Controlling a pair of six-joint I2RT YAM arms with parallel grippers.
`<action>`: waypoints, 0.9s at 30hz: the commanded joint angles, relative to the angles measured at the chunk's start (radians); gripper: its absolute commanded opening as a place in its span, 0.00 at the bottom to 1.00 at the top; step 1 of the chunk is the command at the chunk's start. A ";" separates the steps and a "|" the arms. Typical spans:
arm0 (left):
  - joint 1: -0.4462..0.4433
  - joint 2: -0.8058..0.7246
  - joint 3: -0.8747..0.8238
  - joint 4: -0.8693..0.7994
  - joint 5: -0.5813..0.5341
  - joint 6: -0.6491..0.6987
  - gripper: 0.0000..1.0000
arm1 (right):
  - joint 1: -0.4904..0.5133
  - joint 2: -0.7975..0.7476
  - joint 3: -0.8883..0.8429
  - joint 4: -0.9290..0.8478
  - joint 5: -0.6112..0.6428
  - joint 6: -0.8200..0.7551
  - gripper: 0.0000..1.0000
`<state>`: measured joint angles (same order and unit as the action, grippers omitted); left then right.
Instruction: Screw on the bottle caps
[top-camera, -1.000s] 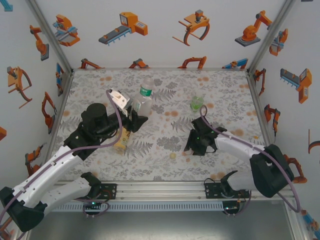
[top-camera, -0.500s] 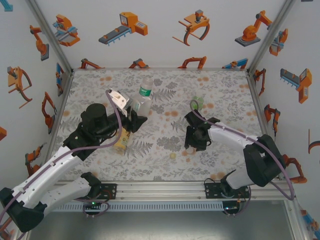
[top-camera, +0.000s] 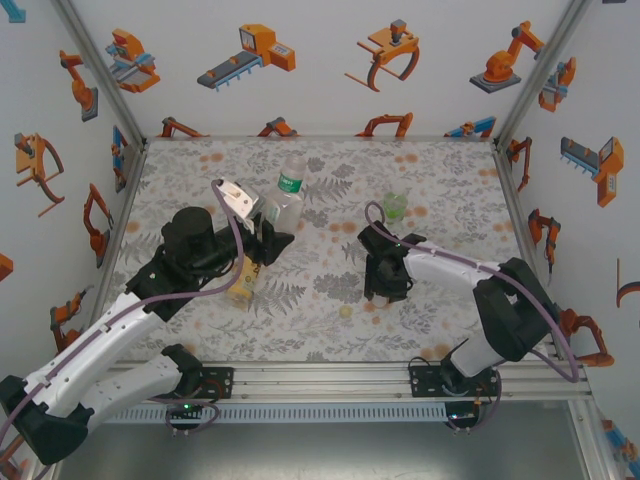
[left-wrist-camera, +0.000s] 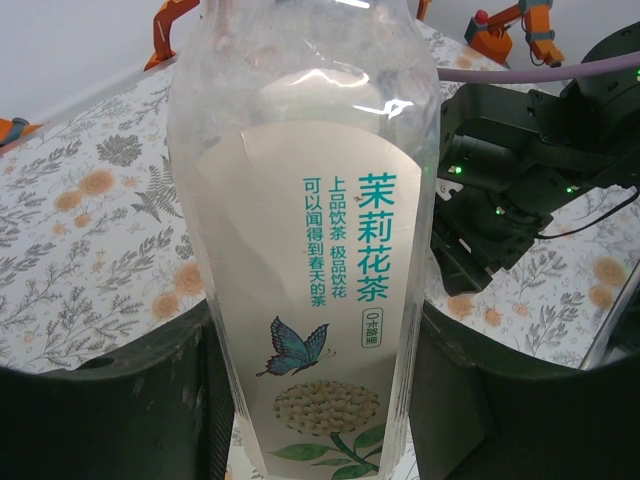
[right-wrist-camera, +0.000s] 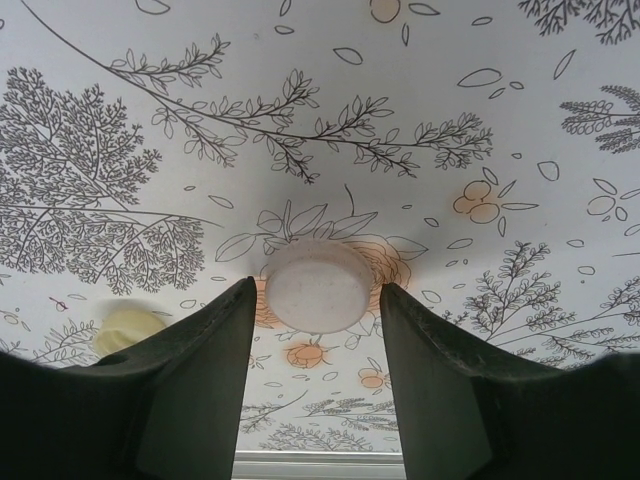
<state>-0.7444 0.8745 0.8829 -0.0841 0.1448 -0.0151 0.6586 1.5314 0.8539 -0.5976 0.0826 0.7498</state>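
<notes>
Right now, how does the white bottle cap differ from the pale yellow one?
The white round plastic cap sits in full view between the fingers of the right claw. The pale yellow round plastic cap sits outside them, partly hidden by one finger. Both rest on the floral table.

Glossy clear plastic bottle (left-wrist-camera: 310, 250)
</notes>
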 joint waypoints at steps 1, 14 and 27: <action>0.007 -0.016 0.024 0.008 -0.011 -0.010 0.00 | 0.013 0.007 -0.005 -0.006 0.028 0.000 0.49; 0.007 -0.011 0.028 0.006 -0.011 -0.014 0.00 | 0.016 0.030 -0.032 0.024 0.029 0.008 0.46; 0.007 -0.003 0.025 0.006 -0.021 -0.007 0.00 | 0.018 0.029 -0.026 0.020 0.051 -0.003 0.47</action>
<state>-0.7444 0.8745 0.8829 -0.0872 0.1295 -0.0151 0.6693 1.5391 0.8345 -0.5823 0.0990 0.7502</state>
